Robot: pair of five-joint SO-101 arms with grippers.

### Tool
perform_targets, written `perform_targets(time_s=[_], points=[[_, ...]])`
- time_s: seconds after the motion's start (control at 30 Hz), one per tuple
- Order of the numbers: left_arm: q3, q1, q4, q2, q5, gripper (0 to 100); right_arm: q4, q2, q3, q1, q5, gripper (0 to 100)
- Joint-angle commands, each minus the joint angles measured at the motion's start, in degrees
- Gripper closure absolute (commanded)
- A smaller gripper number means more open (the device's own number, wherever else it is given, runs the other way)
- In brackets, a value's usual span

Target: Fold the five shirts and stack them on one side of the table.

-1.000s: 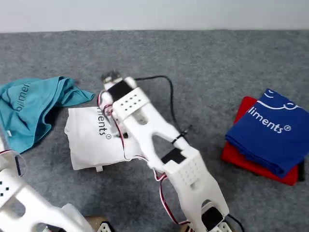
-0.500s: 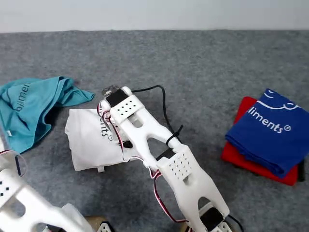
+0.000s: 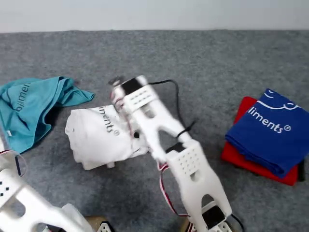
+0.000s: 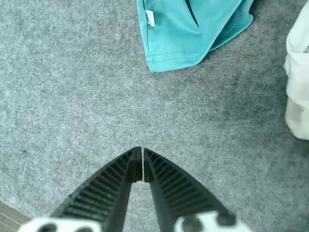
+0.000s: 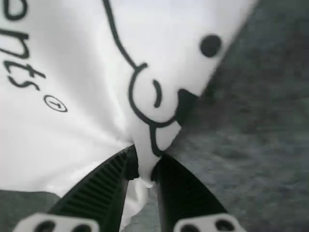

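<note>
the grey worktop [image 3: 217,72] looks felt-like and grippy, so your biggest risk is drag. the white shirt [image 3: 96,137] lies folded in a slightly rumpled packet left of centre, partly under the right arm [image 3: 169,145]; pull it across this surface and it will likely bunch further instead of sliding flat. the teal shirt [image 3: 29,104] sits in a loose heap just beside it at the left edge, so a sweep that way may snag or overlap the two. the folded blue shirt [image 3: 270,130] rests on the red shirt [image 3: 236,154] at the far right, well apart, and a long carry there gives any fold time to sag open. your right fingers [image 5: 106,186] are pinched on only a small tuck of the white shirt near its printed edge, a thin bite that could slip out under tension. your left fingers [image 4: 111,188] are closed on nothing over bare worktop near the teal hem, so no second hold steadies the cloth.
</note>
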Motion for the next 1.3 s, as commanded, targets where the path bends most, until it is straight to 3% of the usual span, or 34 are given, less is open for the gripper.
perform_targets(time_s=[0.0,0.3,0.4,0.47,0.67,0.73,0.87,0.93,1.13,1.27], points=[[-0.66,0.62,-0.88,-1.76,0.18,98,2.15,-6.37,-1.05,7.96,11.69,98.9],[-0.66,6.24,-0.79,-1.76,0.35,98,1.45,-3.47,-1.49,21.49,59.87,98.9],[-0.75,8.35,-0.79,-1.76,0.35,98,-3.12,-3.65,-3.78,24.04,69.80,98.9],[-0.75,8.70,-0.79,-1.76,0.35,98,-7.34,-3.21,-6.59,24.84,71.91,98.9],[-0.48,8.70,-0.79,-1.76,0.35,98,-11.91,0.48,-8.97,21.76,71.21,98.7],[-0.48,8.70,-0.88,-1.76,0.35,98,-11.74,0.75,-9.14,20.44,65.14,96.5],[-0.48,8.53,-0.70,-1.76,0.35,98,-6.64,-0.92,-11.87,19.12,48.97,76.3],[-0.48,8.53,-0.70,-1.76,0.35,98,-2.33,-1.80,-14.59,18.15,40.70,73.4],[-0.48,8.62,-0.79,-1.76,0.35,98,2.33,-4.79,-18.29,16.40,23.03,84.6],[-0.48,8.62,-0.88,-1.76,0.35,98,2.33,-9.01,-13.45,14.99,20.66,99.7]])
